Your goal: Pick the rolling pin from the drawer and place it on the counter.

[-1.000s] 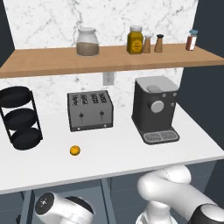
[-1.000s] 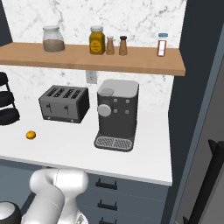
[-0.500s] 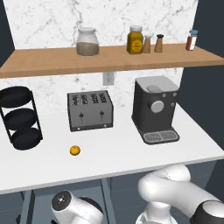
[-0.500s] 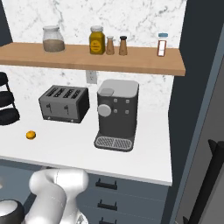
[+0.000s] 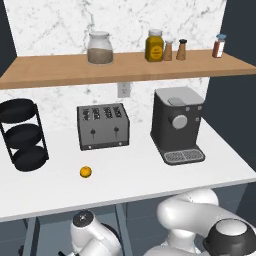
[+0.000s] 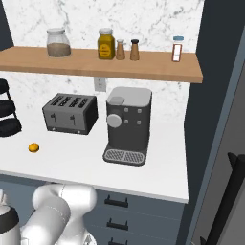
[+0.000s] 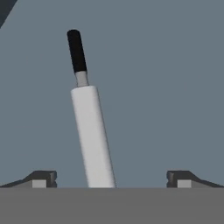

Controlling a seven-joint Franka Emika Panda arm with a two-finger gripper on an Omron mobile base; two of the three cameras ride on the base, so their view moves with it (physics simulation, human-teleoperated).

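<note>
The rolling pin (image 7: 92,135), a white-grey cylinder with a black handle at its far end, lies on the slate grey-blue floor of the drawer (image 7: 166,87) in the hand view. My gripper (image 7: 112,180) hangs over its near part, open, with the fingertips (image 7: 41,178) far apart on either side and not touching it. The pin's near end is hidden below the view's edge. The white counter (image 5: 140,175) spans both base views, also seen as the counter (image 6: 76,153), and my arm reaches down below its front edge.
On the counter stand a toaster (image 5: 102,126), a coffee machine (image 5: 177,125) and a black tiered rack (image 5: 22,135), with a small orange fruit (image 5: 85,172) near the front. A wooden shelf (image 5: 125,65) with jars hangs above. Shut drawer fronts (image 6: 134,210) sit below right.
In the left base view the arm's lower link under the counter edge has shifted to the right and slightly up. Things on the counter have not moved.
</note>
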